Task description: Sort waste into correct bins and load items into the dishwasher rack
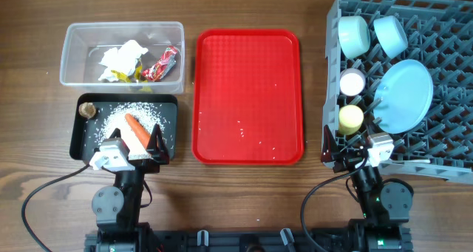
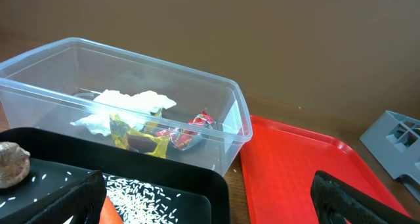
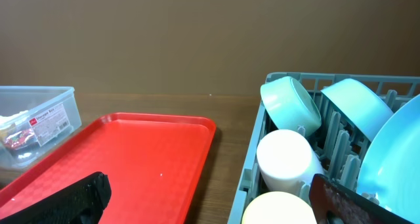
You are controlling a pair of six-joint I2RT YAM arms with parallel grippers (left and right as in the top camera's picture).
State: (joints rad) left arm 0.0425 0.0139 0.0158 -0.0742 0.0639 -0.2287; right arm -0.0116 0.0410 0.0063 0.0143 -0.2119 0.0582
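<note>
The clear tub (image 1: 74,38) at the back left holds crumpled white tissue (image 1: 122,58) and yellow and red wrappers (image 1: 161,63); it also shows in the left wrist view (image 2: 226,129). The black tray (image 1: 168,104) holds the carrot (image 1: 135,130), rice grains (image 1: 140,111) and a brown lump (image 1: 88,110). The grey rack (image 1: 451,30) at right holds two blue-green bowls (image 1: 353,35) (image 1: 390,32), the blue plate (image 1: 403,95), a white cup (image 1: 352,81) and a yellow cup (image 1: 350,117). My left gripper (image 1: 135,145) is open and empty over the black tray's front edge. My right gripper (image 1: 346,150) is open and empty at the rack's front left corner. The spoon is out of view.
The flat red tray (image 1: 247,67) lies in the middle of the wooden table with a few white specks on it. It shows between the two grippers in the wrist views (image 2: 295,171) (image 3: 144,158). Cables trail along the front edge by both arm bases.
</note>
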